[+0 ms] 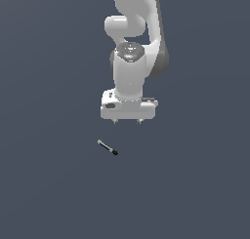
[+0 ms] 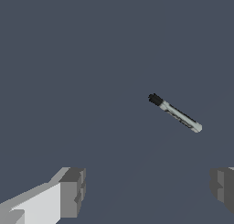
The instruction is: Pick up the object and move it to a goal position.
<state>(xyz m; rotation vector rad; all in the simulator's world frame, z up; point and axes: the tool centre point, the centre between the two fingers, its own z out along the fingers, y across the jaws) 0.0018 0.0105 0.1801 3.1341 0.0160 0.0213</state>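
Note:
The object (image 1: pixel 107 147) is a tiny thin stick with a light grey shaft and a black tip, lying flat on the dark grey floor. In the exterior view it rests below my gripper (image 1: pixel 127 121) and a little toward that view's left. The wrist view shows the object (image 2: pixel 175 113) lying at a slant, apart from both fingers. My gripper (image 2: pixel 146 189) is open, its two fingertips (image 2: pixel 73 191) set wide apart with nothing between them. It hangs above the floor, pointing down.
The white arm (image 1: pixel 132 48) rises behind the gripper toward the top of the exterior view. All around is plain dark grey floor (image 1: pixel 195 184).

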